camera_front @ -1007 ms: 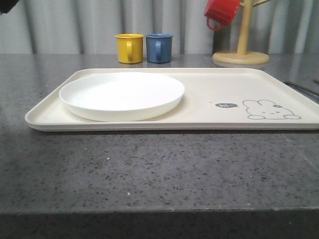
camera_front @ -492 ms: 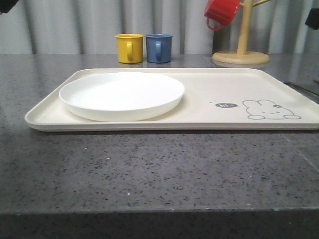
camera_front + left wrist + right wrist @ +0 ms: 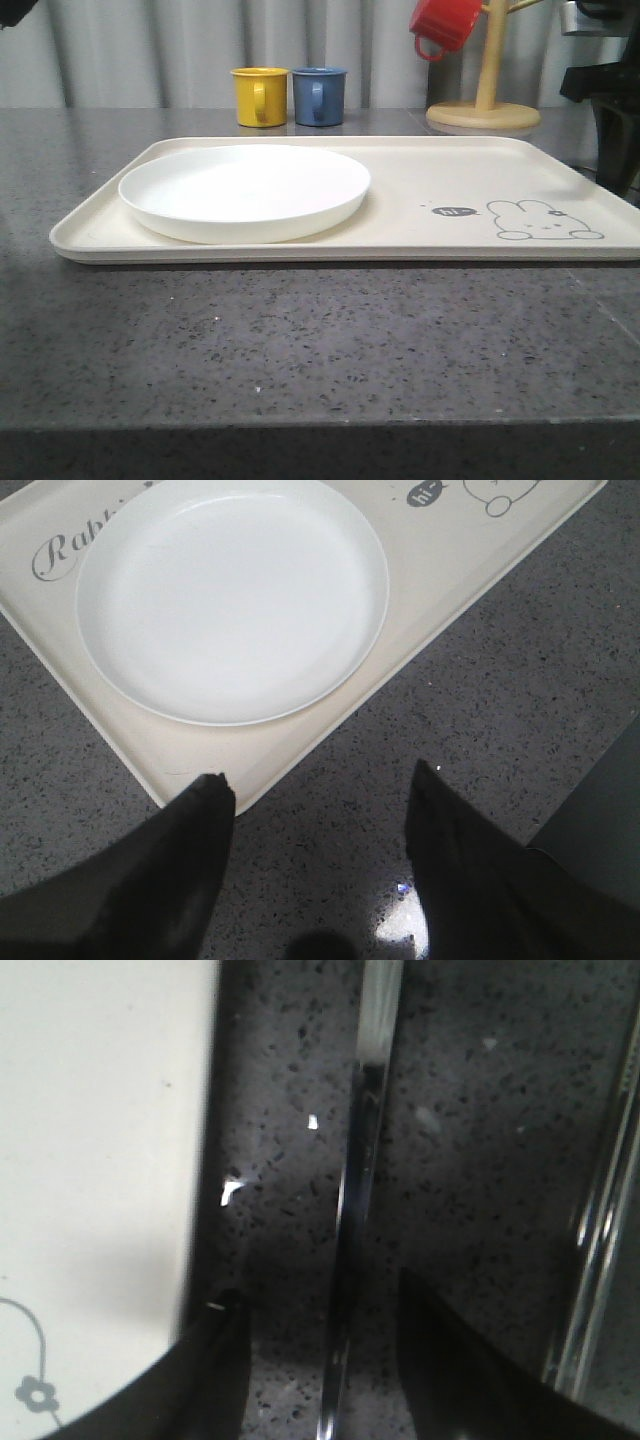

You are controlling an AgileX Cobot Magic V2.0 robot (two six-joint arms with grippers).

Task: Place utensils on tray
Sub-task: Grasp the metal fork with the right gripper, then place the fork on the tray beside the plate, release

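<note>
Plate (image 3: 244, 190) sits on the tray's (image 3: 420, 170) left half, leaving the right half free for cutlery; left gripper (image 3: 320, 795) hangs spread and empty, right gripper (image 3: 312, 1310) spread astride a steel utensil handle (image 3: 358, 1190) on tabletop (image 3: 300, 340) beside tray's right edge.

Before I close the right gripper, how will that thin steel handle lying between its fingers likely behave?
The steel handle looks polished, so probably slippery. It lies flat on the countertop beside the tray, so the right gripper may struggle to get under it. It looks rigid and slim, probably light.
</note>
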